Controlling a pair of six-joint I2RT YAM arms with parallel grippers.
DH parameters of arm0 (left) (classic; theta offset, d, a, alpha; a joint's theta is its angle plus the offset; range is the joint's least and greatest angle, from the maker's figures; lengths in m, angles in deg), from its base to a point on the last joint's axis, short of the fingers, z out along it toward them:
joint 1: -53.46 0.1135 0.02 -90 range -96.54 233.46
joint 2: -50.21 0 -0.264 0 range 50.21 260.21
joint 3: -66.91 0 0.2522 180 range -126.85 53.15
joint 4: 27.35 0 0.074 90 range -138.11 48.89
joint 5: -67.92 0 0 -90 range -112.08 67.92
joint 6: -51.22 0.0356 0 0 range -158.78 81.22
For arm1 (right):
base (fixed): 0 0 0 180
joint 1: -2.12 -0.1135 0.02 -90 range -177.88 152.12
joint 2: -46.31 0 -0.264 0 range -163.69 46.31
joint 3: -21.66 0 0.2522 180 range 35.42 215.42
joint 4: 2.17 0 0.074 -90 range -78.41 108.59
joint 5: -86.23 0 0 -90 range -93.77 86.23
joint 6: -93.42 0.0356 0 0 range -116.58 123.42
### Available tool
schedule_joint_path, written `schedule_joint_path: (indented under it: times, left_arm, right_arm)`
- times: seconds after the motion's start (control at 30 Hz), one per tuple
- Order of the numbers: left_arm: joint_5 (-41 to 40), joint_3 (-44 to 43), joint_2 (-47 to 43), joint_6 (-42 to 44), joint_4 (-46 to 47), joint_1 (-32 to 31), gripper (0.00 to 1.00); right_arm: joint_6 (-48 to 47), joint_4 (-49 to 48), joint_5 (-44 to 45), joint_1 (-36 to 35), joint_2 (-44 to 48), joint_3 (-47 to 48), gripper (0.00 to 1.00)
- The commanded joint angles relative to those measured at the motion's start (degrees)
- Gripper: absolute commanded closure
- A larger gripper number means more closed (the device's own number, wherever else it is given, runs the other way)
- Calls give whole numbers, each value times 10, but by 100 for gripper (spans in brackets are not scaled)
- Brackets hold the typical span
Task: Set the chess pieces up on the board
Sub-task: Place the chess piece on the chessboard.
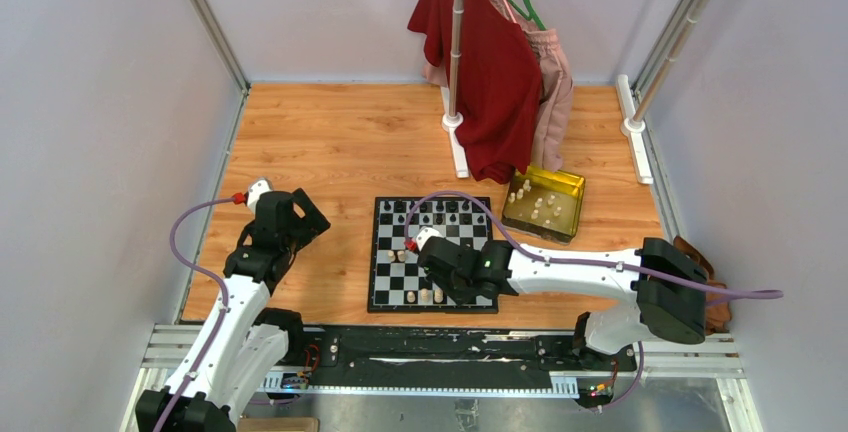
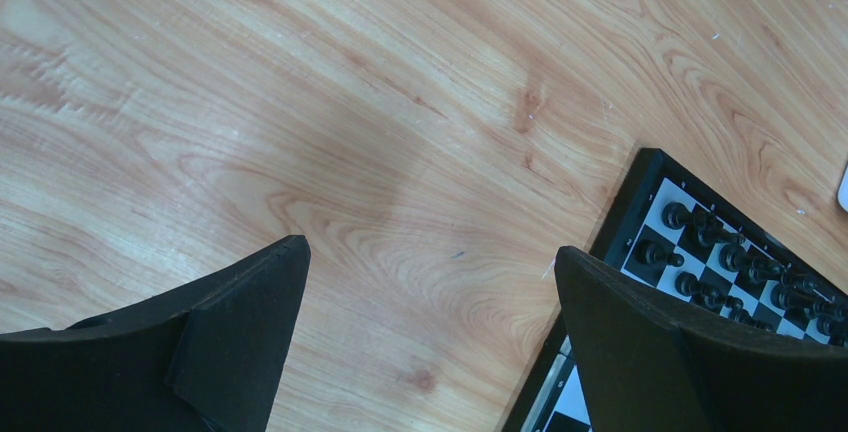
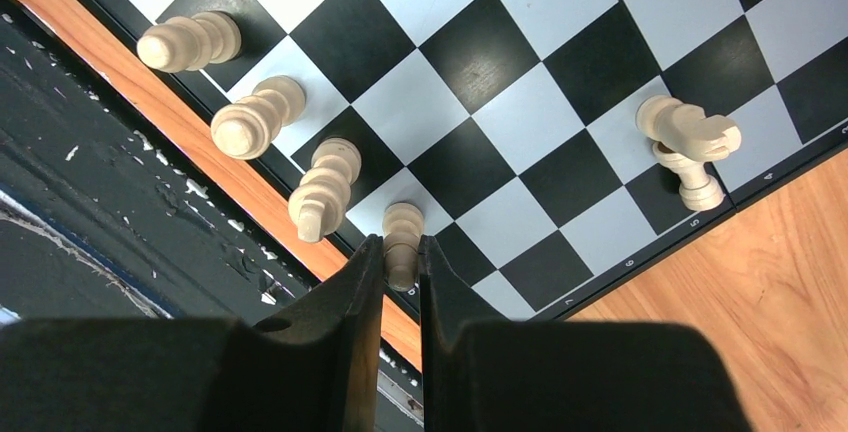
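- Right wrist view: right gripper (image 3: 402, 252) is clamped on a cream piece (image 3: 403, 224) at lower centre of the frame, jaws nearly together with the piece pinched between them
- held piece sits over the edge row of the board (image 3: 560, 82), right next to the black border
- risk: neighbour piece (image 3: 322, 190) stands just beside the finger on the frame's left; a wide opening on release likely clips it and could knock down the row
- risk: cannot tell if the held piece's base touches its square; letting go too high would probably tip it over
- risk: the square is at the board's rim, so a small drift toward lower left of the frame likely puts the piece on the border or off the board
- two other cream pieces (image 3: 690, 132) at the right of the frame are well apart from the jaws, so low risk
- Left wrist view: left gripper (image 2: 430, 248) has its fingers wide apart and holds nothing, over bare table (image 2: 300, 102); the board corner with black pieces (image 2: 700, 237) is at the right edge
- Top external view: gold tin (image 1: 551, 172), upper right of the board, holds more cream pieces, so plenty left to place
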Motion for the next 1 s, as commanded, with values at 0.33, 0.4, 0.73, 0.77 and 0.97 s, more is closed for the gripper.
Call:
schedule_joint_path:
  times: [0.33, 0.4, 0.73, 0.77, 0.97]
  left_arm:
    - [6, 8, -11, -4, 2, 6, 0]
    - [5, 8, -12, -4, 2, 6, 0]
    - [7, 8, -12, -6, 2, 6, 0]
    - [8, 8, -12, -6, 3, 6, 0]
    - [9, 9, -12, -6, 3, 6, 0]
  right_arm:
    - [14, 10, 10, -17, 2, -2, 80]
    - [13, 10, 10, -17, 2, -2, 74]
    - [-3, 33, 38, -17, 21, 32, 65]
    - [-7, 38, 44, -17, 23, 39, 65]
    - [-26, 53, 83, -8, 36, 80, 60]
